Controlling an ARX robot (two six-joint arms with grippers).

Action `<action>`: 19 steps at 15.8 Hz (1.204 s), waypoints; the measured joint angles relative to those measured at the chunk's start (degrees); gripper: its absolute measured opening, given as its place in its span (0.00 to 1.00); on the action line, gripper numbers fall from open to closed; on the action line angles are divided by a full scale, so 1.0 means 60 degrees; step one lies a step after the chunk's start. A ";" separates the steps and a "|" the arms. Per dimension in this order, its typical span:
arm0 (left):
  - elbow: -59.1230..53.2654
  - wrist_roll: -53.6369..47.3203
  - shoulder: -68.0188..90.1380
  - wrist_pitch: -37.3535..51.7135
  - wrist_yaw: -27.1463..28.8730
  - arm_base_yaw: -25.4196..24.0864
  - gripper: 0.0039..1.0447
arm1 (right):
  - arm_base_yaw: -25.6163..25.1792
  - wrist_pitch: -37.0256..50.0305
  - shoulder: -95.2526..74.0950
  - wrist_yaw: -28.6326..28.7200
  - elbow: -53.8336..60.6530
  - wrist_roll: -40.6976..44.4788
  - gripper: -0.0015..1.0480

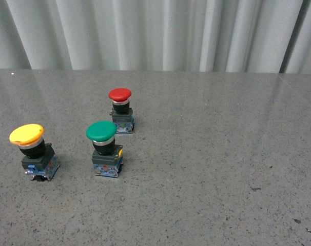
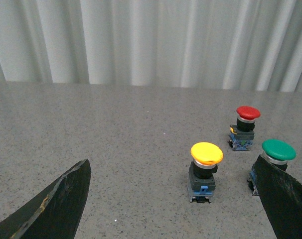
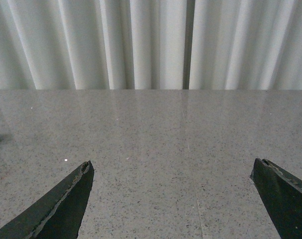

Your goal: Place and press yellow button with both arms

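On the desk, at its left, the yellow button stands upright, near the green button; my left claw and right claw spread wide, holding nothing

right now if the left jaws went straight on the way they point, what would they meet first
Most likely the yellow button, standing ahead between the open jaws of the left gripper, slightly off centre toward the green button. Nothing shows nearer, though depth is unclear.

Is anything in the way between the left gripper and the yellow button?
No, nothing visible. Only bare table lies between the open left gripper and the yellow button. The green button stands off to the side.
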State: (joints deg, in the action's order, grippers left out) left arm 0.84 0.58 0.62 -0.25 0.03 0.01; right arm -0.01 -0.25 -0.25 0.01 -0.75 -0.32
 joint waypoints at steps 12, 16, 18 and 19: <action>0.0000 0.0000 0.0000 0.0000 0.0000 0.0000 0.94 | 0.0000 0.0000 0.0000 0.0000 0.0000 0.0000 0.94; 0.0000 0.0004 0.0000 0.0000 0.0000 0.0000 0.94 | 0.0000 0.0000 0.0000 0.0000 0.0000 0.0000 0.94; 0.0925 0.0339 0.1413 -0.2138 0.2346 0.1020 0.94 | 0.0000 -0.0007 0.0000 -0.0025 0.0000 -0.0015 0.94; 0.1461 0.0328 0.2805 -0.1738 0.3271 0.1195 0.94 | 0.0000 0.0007 0.0000 0.0015 0.0000 0.0011 0.94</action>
State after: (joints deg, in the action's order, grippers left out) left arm 9.61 2.55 17.45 -10.68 19.66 7.18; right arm -0.01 -0.21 -0.25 0.10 -0.75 -0.25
